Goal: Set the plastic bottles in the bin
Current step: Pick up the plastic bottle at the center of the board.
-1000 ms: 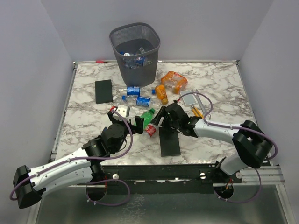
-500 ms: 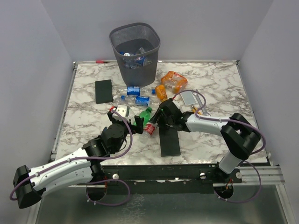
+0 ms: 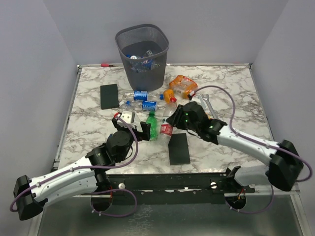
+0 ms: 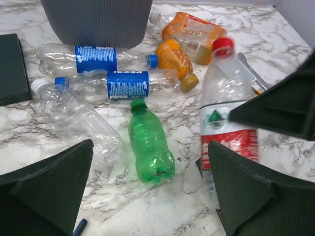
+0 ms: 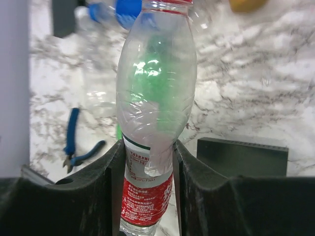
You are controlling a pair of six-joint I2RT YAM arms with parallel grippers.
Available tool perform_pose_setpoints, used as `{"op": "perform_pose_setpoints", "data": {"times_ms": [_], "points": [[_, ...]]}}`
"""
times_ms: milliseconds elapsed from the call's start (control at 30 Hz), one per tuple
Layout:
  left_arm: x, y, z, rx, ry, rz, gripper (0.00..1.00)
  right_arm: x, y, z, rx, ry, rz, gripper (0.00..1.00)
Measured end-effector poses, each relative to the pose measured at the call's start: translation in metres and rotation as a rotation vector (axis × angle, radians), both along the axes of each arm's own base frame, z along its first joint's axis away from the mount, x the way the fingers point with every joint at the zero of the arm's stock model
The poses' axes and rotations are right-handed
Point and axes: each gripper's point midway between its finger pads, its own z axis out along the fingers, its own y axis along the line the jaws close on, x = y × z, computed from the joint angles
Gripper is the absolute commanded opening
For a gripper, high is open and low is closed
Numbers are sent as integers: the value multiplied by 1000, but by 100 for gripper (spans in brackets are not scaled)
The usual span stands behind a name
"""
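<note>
Clamping the red-label bottle across its label band, the right gripper is holding it cap-up on the near side of the bin, just beside the green bottle. The left gripper is hanging wide open and empty, farther from the bin than that green bottle. I'm judging the clear bottle to be empty, so it's looking light, thin-walled and slick, likely denting under a hard squeeze, and the label band is looking like the firmest hold.
</note>
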Motion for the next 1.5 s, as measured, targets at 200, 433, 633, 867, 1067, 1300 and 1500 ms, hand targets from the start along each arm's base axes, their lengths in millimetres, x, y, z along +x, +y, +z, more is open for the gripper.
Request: {"op": "perform_pose_setpoints", "data": {"times_ms": [200, 433, 633, 867, 1067, 1300, 1500], "points": [[-3, 0, 15, -84, -47, -20, 99, -28, -26, 79, 60, -298, 167, 36], [-12, -30, 75, -320, -121, -183, 99, -83, -40, 104, 151, -515, 398, 35], [-7, -84, 162, -455, -168, -434, 99, -102, -30, 114, 187, -568, 539, 34], [-2, -115, 144, -510, -19, -622, 93, -117, -26, 133, 247, -629, 612, 33], [-14, -131, 128, -523, 84, -721, 78, -119, -26, 135, 251, -637, 625, 32], [-22, -136, 126, -537, 122, -769, 42, -119, -26, 135, 249, -641, 627, 32], [-22, -136, 126, -541, 123, -768, 4, -119, -24, 132, 245, -632, 636, 62]]}}
